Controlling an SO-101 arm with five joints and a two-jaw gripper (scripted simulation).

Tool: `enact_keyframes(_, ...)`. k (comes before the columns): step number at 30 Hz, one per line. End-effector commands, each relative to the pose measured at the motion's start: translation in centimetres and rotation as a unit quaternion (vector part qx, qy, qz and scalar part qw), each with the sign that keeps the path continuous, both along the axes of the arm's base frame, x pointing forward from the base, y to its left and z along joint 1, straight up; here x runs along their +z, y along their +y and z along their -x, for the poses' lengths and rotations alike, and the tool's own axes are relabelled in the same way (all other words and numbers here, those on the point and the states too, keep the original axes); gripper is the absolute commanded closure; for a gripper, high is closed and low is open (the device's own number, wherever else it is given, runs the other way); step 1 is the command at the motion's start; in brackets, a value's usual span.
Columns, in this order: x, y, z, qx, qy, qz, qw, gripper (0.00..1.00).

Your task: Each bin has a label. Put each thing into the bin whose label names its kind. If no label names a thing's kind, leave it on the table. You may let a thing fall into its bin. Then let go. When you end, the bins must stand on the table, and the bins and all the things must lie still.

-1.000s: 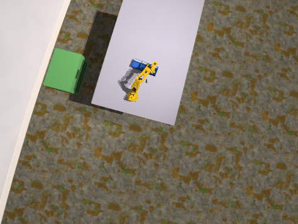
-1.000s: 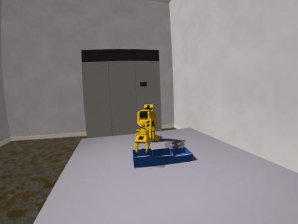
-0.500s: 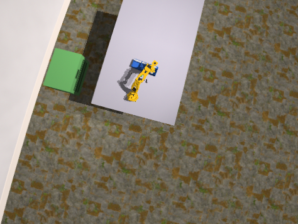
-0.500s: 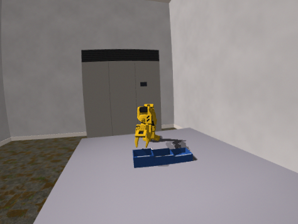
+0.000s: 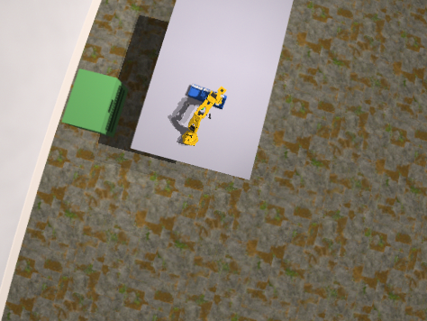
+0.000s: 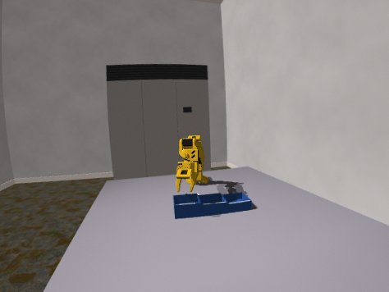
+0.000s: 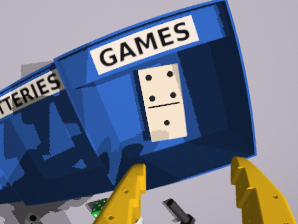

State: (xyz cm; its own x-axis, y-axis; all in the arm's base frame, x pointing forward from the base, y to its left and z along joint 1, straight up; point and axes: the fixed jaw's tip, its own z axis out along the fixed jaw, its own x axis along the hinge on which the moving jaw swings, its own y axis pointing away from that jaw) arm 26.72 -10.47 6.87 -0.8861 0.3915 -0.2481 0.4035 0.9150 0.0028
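Domino point(image 7: 163, 102) inside blue GAMES bin point(image 7: 211, 95), hand point(image 7: 188, 167) apart, nothing gripped.

Over the last second, we see the gripper point(image 5: 221, 90) point(image 6: 185, 191) point(image 7: 189, 167) rise: its fingertips go from overlapping the end compartment of the blue bins point(image 6: 213, 210) in the exterior view to standing above the rim. Most of that lift comes in the first half second. From the top, we also see the arm's shadow point(image 5: 177, 118) shift on the table point(image 5: 225, 45).
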Motion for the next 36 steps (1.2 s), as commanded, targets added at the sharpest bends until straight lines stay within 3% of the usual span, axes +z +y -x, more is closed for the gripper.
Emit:
enact_keyframes(1,1.9,-0.5,-0.4,-0.008,-0.037,0.015,0.999,0.77)
enact_keyframes(7,1.8,0.4,-0.1,0.007,-0.027,0.011,1.000,0.77)
enact_keyframes(15,1.1,4.5,2.0,0.080,0.025,-0.006,0.996,0.77)
enact_keyframes(17,1.1,4.5,2.0,0.080,0.025,-0.006,0.996,0.77)
enact_keyframes(25,0.2,8.0,5.1,0.153,0.078,-0.017,0.985,0.77)
enact_keyframes(36,0.0,8.7,5.8,0.168,0.089,-0.019,0.982,0.77)
